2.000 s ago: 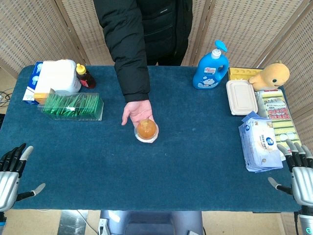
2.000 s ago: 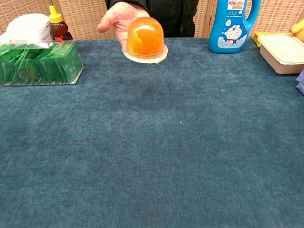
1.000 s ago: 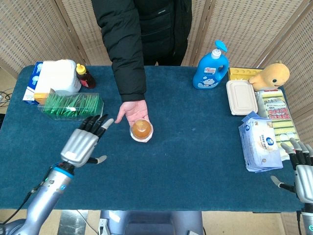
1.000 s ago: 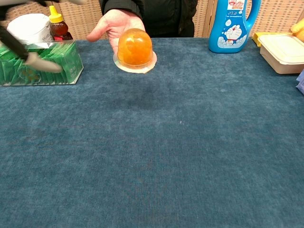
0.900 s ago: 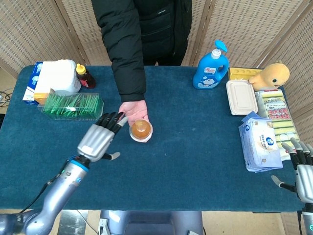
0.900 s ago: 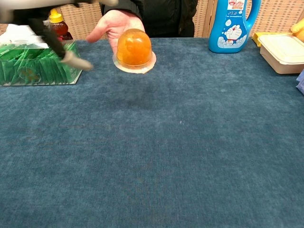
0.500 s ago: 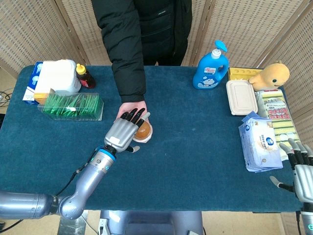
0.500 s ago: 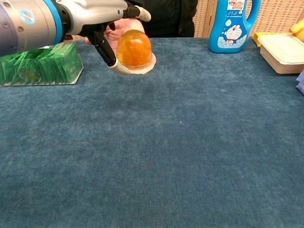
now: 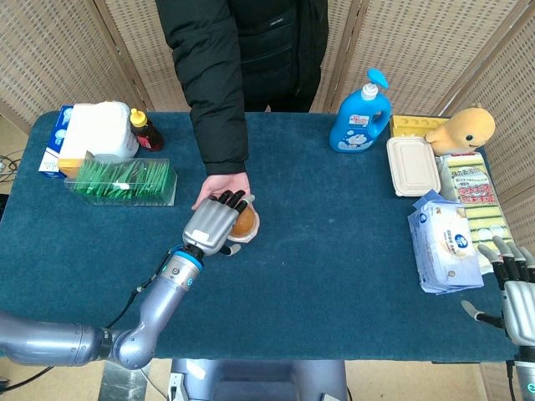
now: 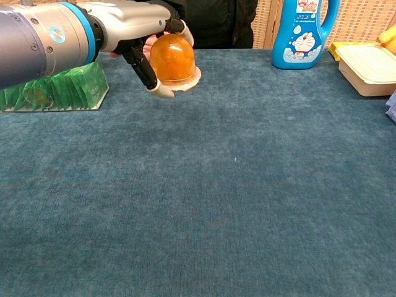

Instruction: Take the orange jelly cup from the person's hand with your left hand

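The orange jelly cup sits dome-up on the person's upturned palm above the blue table's middle left. My left hand is against the cup's left side. Its fingers reach over the top and back of the dome. The thumb hangs low beside the cup's white rim, not clamped on it. The palm still carries the cup. My right hand stays at the table's front right corner, fingers apart and holding nothing.
A clear box of green packets lies left of my left arm, with a honey bottle and a white tub behind. At the right stand a blue detergent bottle, a lunch box, a plush toy and a wipes pack.
My left hand rose from the front left corner, swept across to the person's palm and now has its fingers over the jelly cup. The right hand stayed put.
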Controlling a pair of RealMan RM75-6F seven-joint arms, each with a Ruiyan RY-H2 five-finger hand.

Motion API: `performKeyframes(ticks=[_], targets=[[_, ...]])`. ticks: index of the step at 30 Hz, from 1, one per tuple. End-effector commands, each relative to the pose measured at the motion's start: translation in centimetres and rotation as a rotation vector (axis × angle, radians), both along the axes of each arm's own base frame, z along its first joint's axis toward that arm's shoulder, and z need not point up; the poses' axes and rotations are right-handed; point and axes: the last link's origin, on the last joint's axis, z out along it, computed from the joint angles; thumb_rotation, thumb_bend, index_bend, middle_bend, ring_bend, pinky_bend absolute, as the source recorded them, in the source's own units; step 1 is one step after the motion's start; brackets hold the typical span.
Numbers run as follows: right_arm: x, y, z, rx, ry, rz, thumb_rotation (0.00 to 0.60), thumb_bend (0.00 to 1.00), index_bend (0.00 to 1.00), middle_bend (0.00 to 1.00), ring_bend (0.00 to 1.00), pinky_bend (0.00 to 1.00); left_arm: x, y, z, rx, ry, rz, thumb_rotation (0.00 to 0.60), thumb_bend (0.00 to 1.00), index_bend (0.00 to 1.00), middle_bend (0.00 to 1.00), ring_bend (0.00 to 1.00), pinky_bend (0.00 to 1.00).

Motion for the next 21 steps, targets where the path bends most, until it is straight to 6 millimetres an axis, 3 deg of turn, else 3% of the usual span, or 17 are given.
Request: performKeyframes(ticks=[1,14,21], targets=[[0.0,0.0,0.0,0.000,-0.001,-0.001,0.600,0.16,0.15,0.05,0.04,0.00,0.1,0.1,-0.2,0.021,-0.010,-0.008,0.600,0.18,0.40,0.38,0.37,0.52],[-0.1,0.0,0.1,-0.004,-0.003,-0.001,0.600,0.16,0.15,0.05,0.04,0.00,0.3,0.0,-0.3,0.048,-0.025,-0.028,0.600,0.22,0.51,0.49,0.46,0.57],[-0.1,-0.1,0.2,-0.003,-0.003,-0.002,0.600,0.16,0.15,0.05,0.04,0.00,1.9,-1.3,1.6,0.054,-0.101,-0.095,0.600,0.22,0.51,0.49,0.46,0.57]])
